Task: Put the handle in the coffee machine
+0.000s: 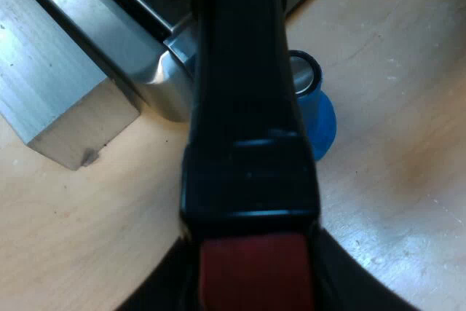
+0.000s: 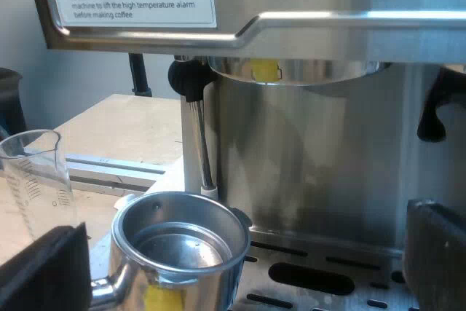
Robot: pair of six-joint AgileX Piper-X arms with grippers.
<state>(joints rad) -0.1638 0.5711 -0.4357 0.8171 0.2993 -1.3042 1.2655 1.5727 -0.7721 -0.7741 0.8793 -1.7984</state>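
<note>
The holder's dark handle (image 1: 247,107) with its red end (image 1: 255,271) runs away from the camera toward the machine's steel base (image 1: 131,41). My left gripper (image 1: 255,289) is shut on the handle at the red end, with a black finger (image 1: 156,295) on each side. From the right wrist, the holder's round metal basket (image 2: 182,245) hangs level and looks empty. It is over the drip tray (image 2: 320,274) and below and beside the machine's brewing head (image 2: 291,71), apart from it. My right gripper (image 2: 240,267) is open, its fingers wide apart near the basket.
A blue tamper (image 1: 320,118) stands on the wooden table (image 1: 408,71) beside the machine's base. A metal block (image 1: 65,121) lies against the machine. The steam wand (image 2: 198,129) hangs close behind the basket. A measuring glass (image 2: 36,172) stands near the basket.
</note>
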